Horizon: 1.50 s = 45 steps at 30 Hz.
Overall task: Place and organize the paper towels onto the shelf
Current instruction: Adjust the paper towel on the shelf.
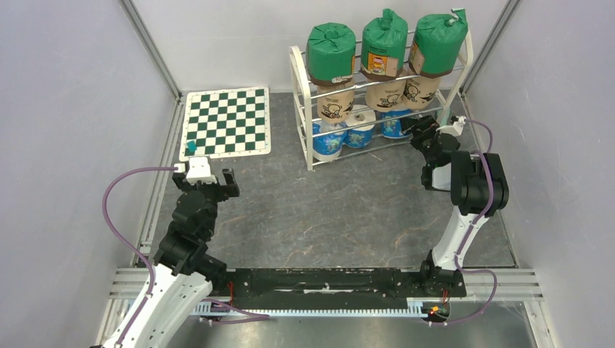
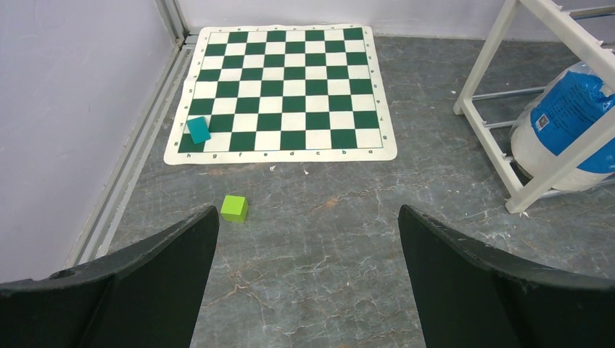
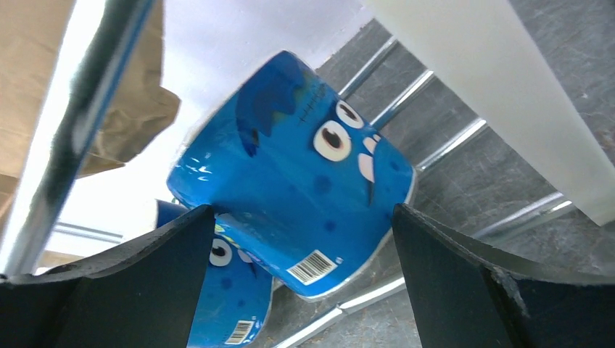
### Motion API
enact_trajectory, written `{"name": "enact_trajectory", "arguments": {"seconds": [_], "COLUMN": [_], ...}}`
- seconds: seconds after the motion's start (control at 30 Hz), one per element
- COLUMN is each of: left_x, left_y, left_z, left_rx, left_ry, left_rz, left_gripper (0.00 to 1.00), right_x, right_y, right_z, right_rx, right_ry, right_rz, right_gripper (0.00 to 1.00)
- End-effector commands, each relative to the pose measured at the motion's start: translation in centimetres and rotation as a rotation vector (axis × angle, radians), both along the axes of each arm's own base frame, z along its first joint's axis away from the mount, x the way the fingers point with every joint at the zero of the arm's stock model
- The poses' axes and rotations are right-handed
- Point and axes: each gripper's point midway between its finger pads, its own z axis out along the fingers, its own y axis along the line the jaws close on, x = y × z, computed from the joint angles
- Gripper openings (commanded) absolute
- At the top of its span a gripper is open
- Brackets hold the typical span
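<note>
Grey marbled tabletop (image 1: 326,210), closed in by pale walls (image 1: 72,109) on three sides. Near the back wall, right of centre, white-framed shelf with rounded end frames and thin chrome rods (image 1: 301,109), standing upright with its feet on the tabletop.

At the near edge, black-and-white left arm (image 1: 190,225) and black-and-white right arm (image 1: 475,185), each with a purple cable. Left one reaching forward over the left part of the tabletop, well apart from the shelf. Right one reaching to the right end of the shelf.

Left of the shelf, flat green-and-white checkered mat (image 1: 228,123), lying just beside the left wall.

On the shelf, nine rolls in three rows. On the top tier, three green-wrapped rolls (image 1: 331,51), side by side. On the middle tier, three tan paper-wrapped rolls with black drawings (image 1: 335,101). On the bottom tier, three white rolls with blue wrap (image 1: 330,138).

Left gripper (image 2: 306,217) spread wide and holding nothing, only bare tabletop between its fingers. Right gripper (image 3: 302,214) also spread wide, at the right end of the bottom tier. One blue roll seen between and beyond its fingers, not clamped.

On the near left corner of the mat, small teal block (image 2: 198,130). Near the front edge of the mat, on the bare tabletop, small lime-green cube (image 2: 234,208).
</note>
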Motion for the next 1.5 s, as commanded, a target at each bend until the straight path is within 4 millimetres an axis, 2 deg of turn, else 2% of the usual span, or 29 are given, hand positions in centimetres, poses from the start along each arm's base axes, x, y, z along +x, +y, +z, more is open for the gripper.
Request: {"name": "enact_trajectory", "arguments": {"seconds": [0.0,0.23,0.43,0.87,1.23,1.47], "left_x": [0.2,0.2,0.2,0.1,0.1,0.1], "left_y": [-0.1,-0.2,-0.2,-0.1,-0.1,-0.1], "left_z": [0.3,0.3,0.3,0.3,0.3,0.4], "left_rx": [-0.038,-0.04,-0.041,-0.041,-0.04,-0.043], "left_ry": [-0.016,-0.017,-0.02,-0.02,-0.018,-0.02], "left_rz": [0.003,0.0,0.001,0.002,0.002,0.003], "left_gripper": [1.0,1.0,1.0,1.0,1.0,1.0], "right_x": [-0.6,-2.5,-3.9,-4.1,-3.1,-3.7], "right_y": [-0.5,-1.3,-2.0,-4.0,-4.9,-4.8], "right_z": [-2.7,-6.1,-7.7,-10.5,-12.3,-11.8], "right_rx": [0.003,-0.013,0.006,0.009,0.022,0.008], "right_ry": [0.082,0.206,0.261,0.388,0.472,0.466], "right_rz": [-0.04,-0.09,-0.127,-0.195,-0.205,-0.199], "right_gripper": [0.92,0.76,0.64,0.41,0.37,0.37]}}
